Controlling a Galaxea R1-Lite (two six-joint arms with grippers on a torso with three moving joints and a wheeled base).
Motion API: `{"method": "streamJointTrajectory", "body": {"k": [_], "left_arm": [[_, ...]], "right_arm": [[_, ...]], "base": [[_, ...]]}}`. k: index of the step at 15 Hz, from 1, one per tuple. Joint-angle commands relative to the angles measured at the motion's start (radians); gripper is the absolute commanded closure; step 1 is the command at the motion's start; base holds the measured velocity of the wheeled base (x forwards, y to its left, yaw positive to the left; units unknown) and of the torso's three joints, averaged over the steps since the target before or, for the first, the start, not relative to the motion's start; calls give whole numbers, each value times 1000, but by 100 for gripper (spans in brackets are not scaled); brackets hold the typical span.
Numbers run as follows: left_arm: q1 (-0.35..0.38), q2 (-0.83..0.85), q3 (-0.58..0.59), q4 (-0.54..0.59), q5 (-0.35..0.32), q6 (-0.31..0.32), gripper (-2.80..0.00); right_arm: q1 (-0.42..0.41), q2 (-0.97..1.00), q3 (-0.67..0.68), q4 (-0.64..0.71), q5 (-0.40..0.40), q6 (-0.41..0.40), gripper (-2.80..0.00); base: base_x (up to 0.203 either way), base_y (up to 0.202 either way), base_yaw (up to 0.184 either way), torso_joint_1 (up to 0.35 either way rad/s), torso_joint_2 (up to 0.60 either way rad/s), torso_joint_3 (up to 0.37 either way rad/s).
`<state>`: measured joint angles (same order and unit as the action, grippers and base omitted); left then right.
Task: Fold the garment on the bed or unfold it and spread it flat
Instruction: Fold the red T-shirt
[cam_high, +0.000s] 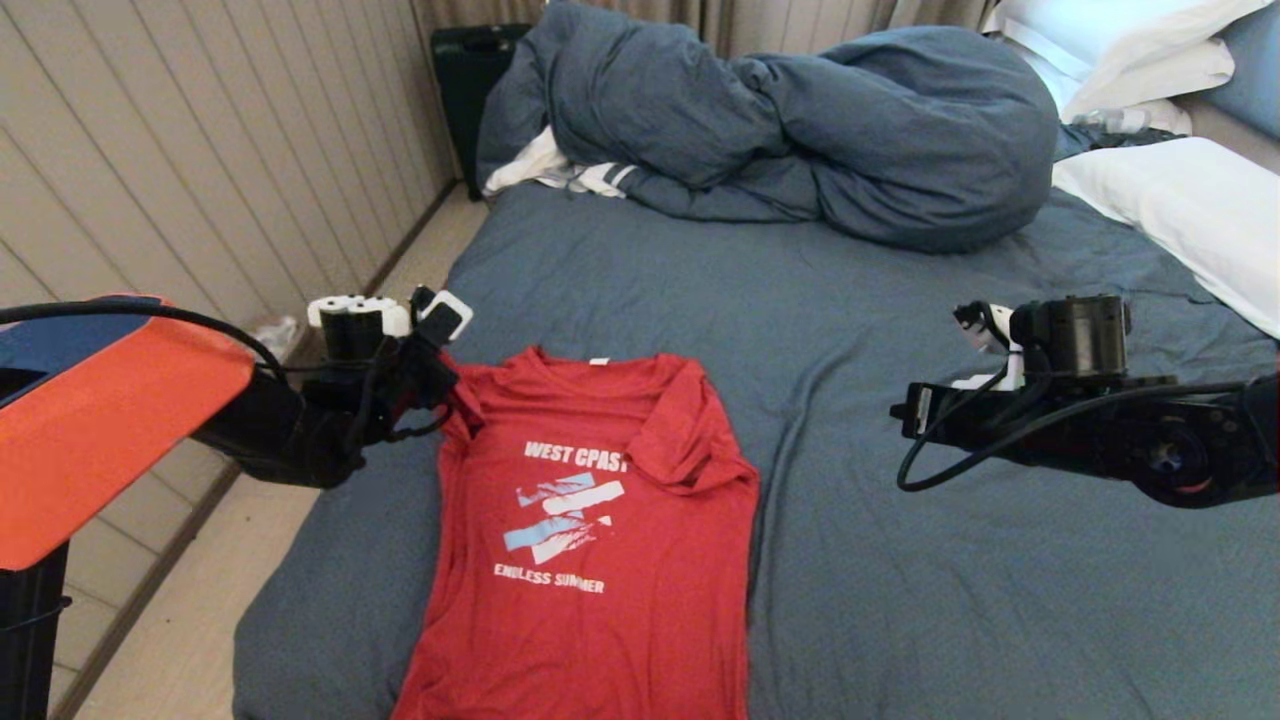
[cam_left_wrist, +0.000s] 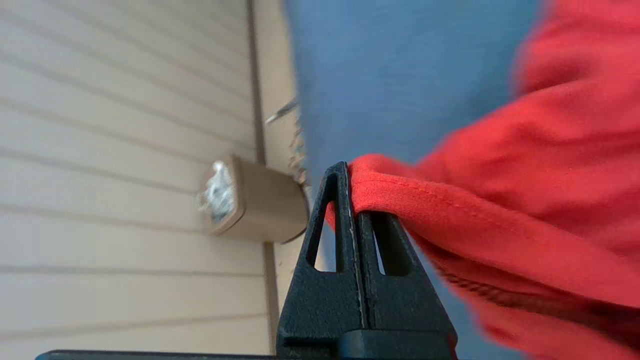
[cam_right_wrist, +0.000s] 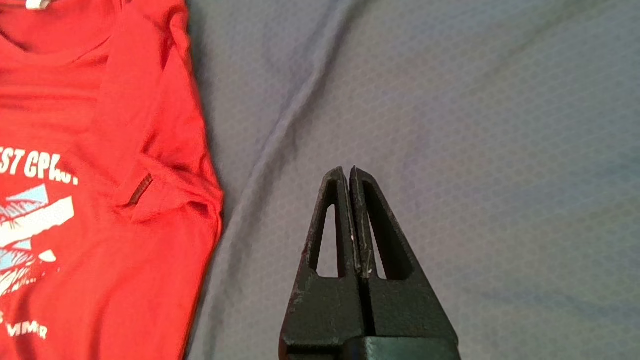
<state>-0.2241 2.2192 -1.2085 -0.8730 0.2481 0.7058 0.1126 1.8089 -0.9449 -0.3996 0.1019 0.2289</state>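
We are pinching the sleeve hem of the garment (cam_left_wrist: 500, 210) with our left gripper (cam_left_wrist: 350, 172), lifting it to draw the sleeve over the chest. The shirt is lying print-up on the bed (cam_high: 900, 560). Our right gripper (cam_right_wrist: 348, 172) is hovering clenched and empty beside it.

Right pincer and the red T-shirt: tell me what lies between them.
Only bare sheet of the bed, between right pincer and T-shirt, per the right wrist view.

Red printed garment (cam_high: 590, 520) face-up on the wrinkled blue-grey bed (cam_high: 900, 560), one sleeve folded inward.
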Motion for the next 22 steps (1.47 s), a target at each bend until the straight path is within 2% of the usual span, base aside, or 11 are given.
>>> {"method": "streamJointTrajectory", "body": {"k": [1, 6, 10, 11, 16, 20, 22], "left_arm": [[-39, 8, 4, -5, 2, 13, 0], [-93, 93, -29, 5, 7, 49, 0], [-109, 134, -62, -4, 56, 54, 0], [-109, 134, -62, -6, 67, 54, -280], [-126, 84, -75, 2, 100, 9, -280], [-171, -35, 32, 66, 98, -63, -280], [-209, -52, 96, 72, 95, -80, -280]], "right_arm": [[0, 1, 0, -2, 1, 1, 0], [6, 3, 5, -2, 2, 1, 0], [7, 7, 5, -2, 1, 1, 0], [7, 9, 3, -2, 1, 1, 0], [7, 7, 5, -2, 1, 1, 0], [7, 6, 5, -2, 1, 1, 0], [9, 1, 9, -2, 1, 1, 0]], "base": [[0, 0, 0, 0, 0, 0], [0, 0, 0, 0, 0, 0], [0, 0, 0, 0, 0, 0], [0, 0, 0, 0, 0, 0], [0, 0, 0, 0, 0, 0], [0, 0, 0, 0, 0, 0], [0, 0, 0, 0, 0, 0]]}}
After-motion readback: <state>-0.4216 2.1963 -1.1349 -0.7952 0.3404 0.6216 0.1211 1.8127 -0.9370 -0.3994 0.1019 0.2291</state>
